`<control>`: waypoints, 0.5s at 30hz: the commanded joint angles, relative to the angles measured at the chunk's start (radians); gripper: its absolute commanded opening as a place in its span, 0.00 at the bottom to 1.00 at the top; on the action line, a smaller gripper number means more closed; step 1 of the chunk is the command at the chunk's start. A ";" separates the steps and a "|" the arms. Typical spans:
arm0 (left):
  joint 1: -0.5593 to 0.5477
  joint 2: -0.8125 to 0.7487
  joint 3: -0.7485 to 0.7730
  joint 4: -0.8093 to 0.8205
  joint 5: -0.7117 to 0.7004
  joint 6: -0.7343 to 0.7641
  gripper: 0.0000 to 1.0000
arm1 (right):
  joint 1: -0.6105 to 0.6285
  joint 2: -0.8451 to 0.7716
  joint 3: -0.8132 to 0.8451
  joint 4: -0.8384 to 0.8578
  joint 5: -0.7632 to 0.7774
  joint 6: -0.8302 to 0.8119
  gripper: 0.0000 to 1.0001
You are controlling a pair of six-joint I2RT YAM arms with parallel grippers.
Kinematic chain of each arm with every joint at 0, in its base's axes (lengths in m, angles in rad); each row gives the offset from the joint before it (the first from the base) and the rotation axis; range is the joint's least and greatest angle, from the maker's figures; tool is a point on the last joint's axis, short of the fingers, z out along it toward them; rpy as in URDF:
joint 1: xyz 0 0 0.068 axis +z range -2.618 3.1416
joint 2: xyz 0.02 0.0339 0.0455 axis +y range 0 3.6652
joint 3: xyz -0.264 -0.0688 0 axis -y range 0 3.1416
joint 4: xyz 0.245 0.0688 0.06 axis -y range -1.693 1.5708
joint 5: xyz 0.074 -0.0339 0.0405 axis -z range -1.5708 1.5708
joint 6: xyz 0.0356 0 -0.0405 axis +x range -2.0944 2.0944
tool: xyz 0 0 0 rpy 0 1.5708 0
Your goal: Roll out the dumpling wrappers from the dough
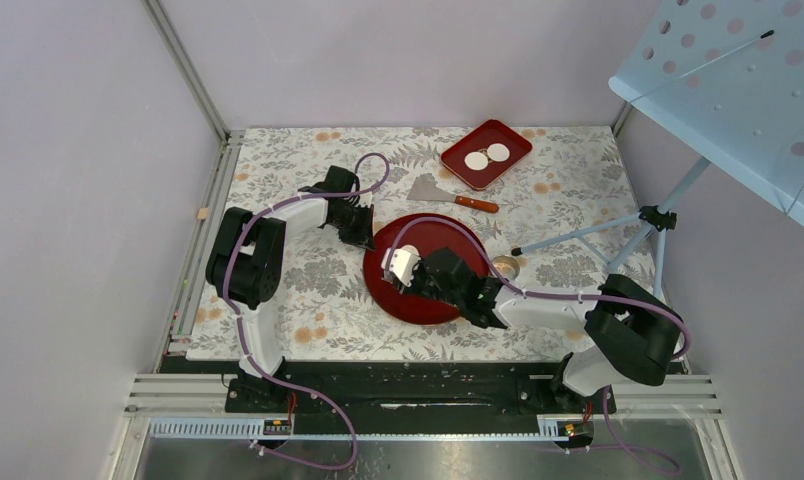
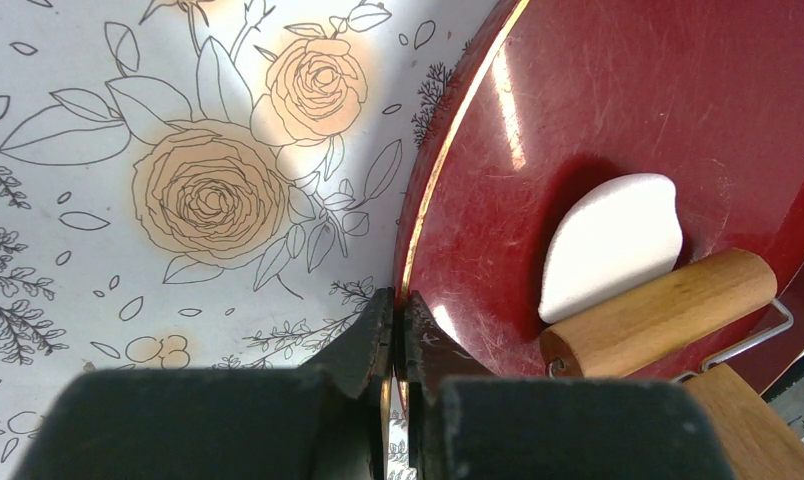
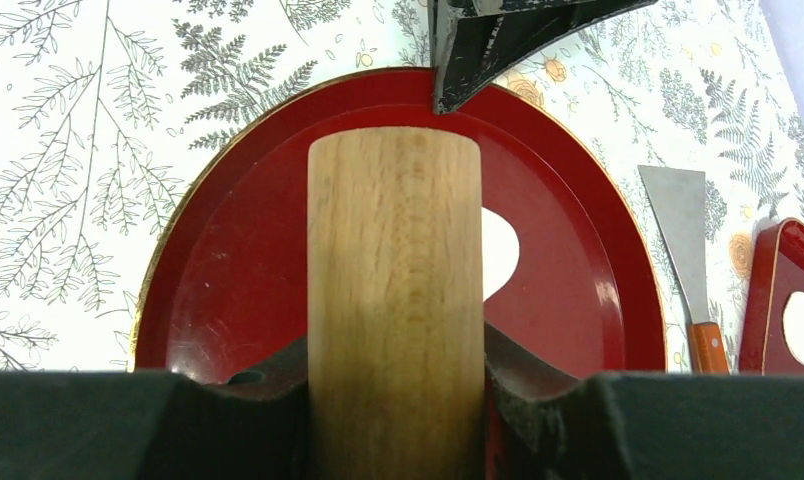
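Observation:
The dough (image 2: 608, 245) is a flattened white patch on the round red plate (image 2: 628, 100). A wooden roller (image 2: 658, 310) lies on the patch's near edge. My right gripper (image 3: 393, 350) is shut on the roller's wooden handle (image 3: 393, 280), which hides most of the dough in the right wrist view. My left gripper (image 2: 400, 300) is shut on the plate's left rim. Two dumpling wrappers (image 1: 476, 160) (image 1: 498, 152), flat white discs, lie in the red rectangular tray (image 1: 513, 140) at the back.
A metal scraper (image 1: 448, 195) with an orange handle lies between plate and tray. A small ring cutter (image 1: 505, 266) sits just right of the plate. A tripod's legs (image 1: 598, 235) reach over the table's right side, under a blue perforated board (image 1: 738, 90).

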 commanded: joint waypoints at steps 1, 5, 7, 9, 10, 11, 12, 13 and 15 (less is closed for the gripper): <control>0.008 0.023 0.012 -0.026 -0.005 0.009 0.00 | 0.018 0.060 -0.040 -0.246 -0.151 0.074 0.00; 0.008 0.021 0.012 -0.026 -0.004 0.009 0.00 | 0.019 0.080 -0.038 -0.202 -0.049 0.078 0.00; 0.008 0.021 0.012 -0.026 -0.003 0.009 0.00 | 0.018 0.102 -0.033 -0.170 0.028 0.064 0.00; 0.009 0.022 0.012 -0.027 -0.004 0.009 0.00 | 0.016 0.135 -0.018 -0.155 0.089 0.061 0.00; 0.008 0.021 0.012 -0.026 -0.003 0.009 0.00 | 0.012 0.150 -0.008 -0.155 0.108 0.068 0.00; 0.008 0.022 0.011 -0.027 -0.003 0.009 0.00 | 0.011 0.164 0.002 -0.159 0.122 0.072 0.00; 0.008 0.021 0.010 -0.026 -0.003 0.009 0.00 | 0.011 0.181 0.012 -0.161 0.134 0.074 0.00; 0.009 0.022 0.011 -0.027 -0.003 0.010 0.00 | 0.010 0.194 0.025 -0.172 0.148 0.083 0.00; 0.008 0.022 0.011 -0.027 -0.003 0.009 0.00 | 0.006 0.217 0.049 -0.195 0.165 0.102 0.00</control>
